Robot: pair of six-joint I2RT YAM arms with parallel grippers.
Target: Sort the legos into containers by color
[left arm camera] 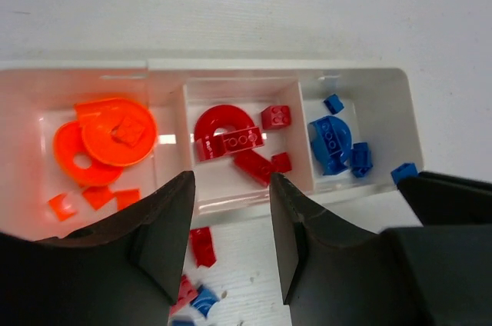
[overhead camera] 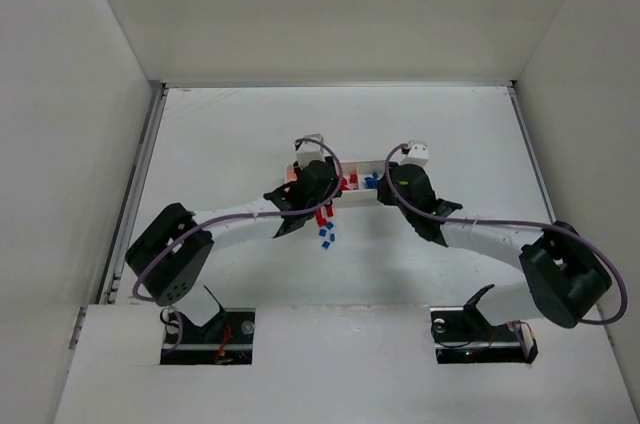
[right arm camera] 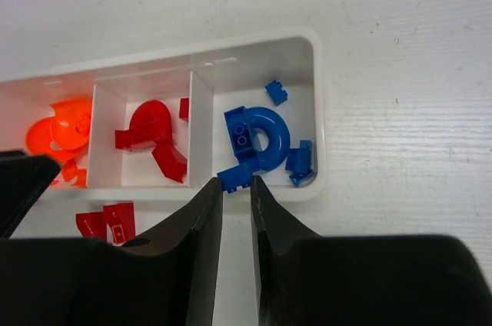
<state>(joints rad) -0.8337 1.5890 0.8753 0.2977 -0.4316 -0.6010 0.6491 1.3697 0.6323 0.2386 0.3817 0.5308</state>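
The white tray (left arm camera: 231,64) of containers holds orange legos (left arm camera: 115,138) in its left compartment, red legos (left arm camera: 231,138) in the middle one and blue legos (left arm camera: 332,141) in the right one. My left gripper (left arm camera: 231,187) hangs open over the tray's near wall at the red compartment, with nothing between its fingers. My right gripper (right arm camera: 237,184) is shut on a small blue brick (right arm camera: 236,176) at the near wall of the blue compartment (right arm camera: 265,138). In the top view both grippers (overhead camera: 320,182) (overhead camera: 392,184) sit side by side at the tray.
Loose red pieces (left arm camera: 202,245) and several blue pieces (left arm camera: 204,299) lie on the table just in front of the tray, seen as a small cluster (overhead camera: 325,229) between the arms. White walls enclose the table on three sides.
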